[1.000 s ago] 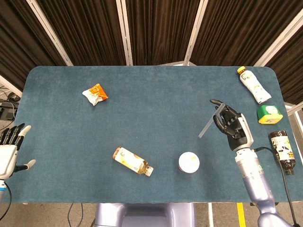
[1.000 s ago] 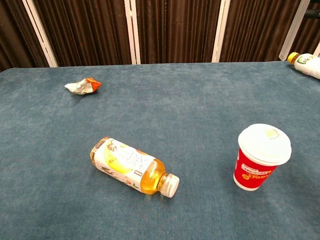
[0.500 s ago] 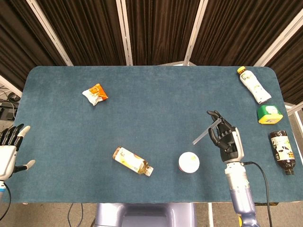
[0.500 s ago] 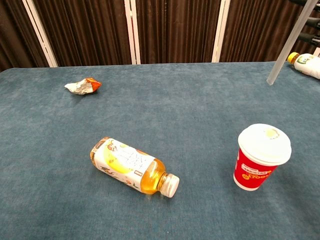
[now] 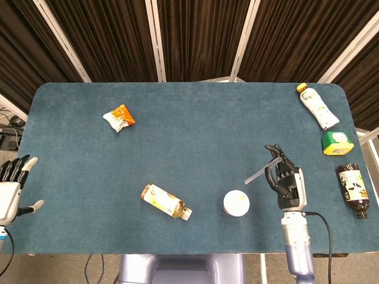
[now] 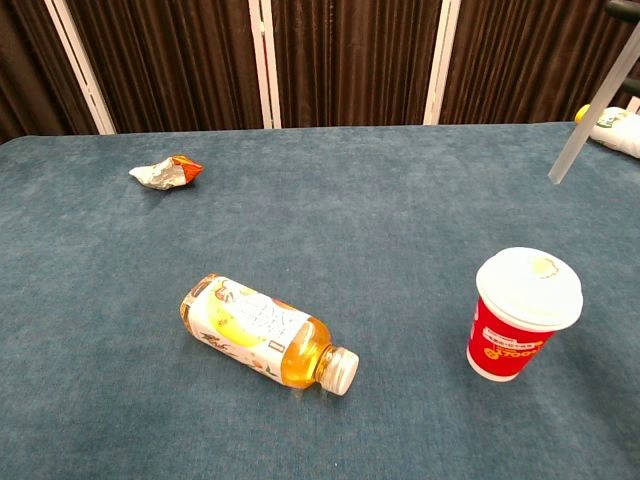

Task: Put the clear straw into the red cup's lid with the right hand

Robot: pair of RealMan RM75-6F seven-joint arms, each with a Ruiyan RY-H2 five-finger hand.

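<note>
The red cup (image 6: 510,345) stands upright near the table's front, capped by a white lid (image 5: 236,202) (image 6: 529,286) with a small hole on top. My right hand (image 5: 285,181) hovers just right of the cup and pinches the clear straw (image 5: 259,173), which slants down to the left, its lower end above and right of the lid. In the chest view the straw (image 6: 596,110) and parts of my fingers show, at the upper right, apart from the lid. My left hand (image 5: 13,184) hangs open off the table's left front edge, holding nothing.
A juice bottle (image 5: 165,202) (image 6: 267,332) lies on its side left of the cup. A crumpled snack packet (image 5: 119,117) (image 6: 165,172) sits far left. At the right edge lie a white bottle (image 5: 317,106), a green tub (image 5: 337,142) and a dark bottle (image 5: 353,187).
My right hand has moved nearer the front edge and slightly right with the straw, whose lower end has swung closer to the cup's lid. The left hand has not moved.
</note>
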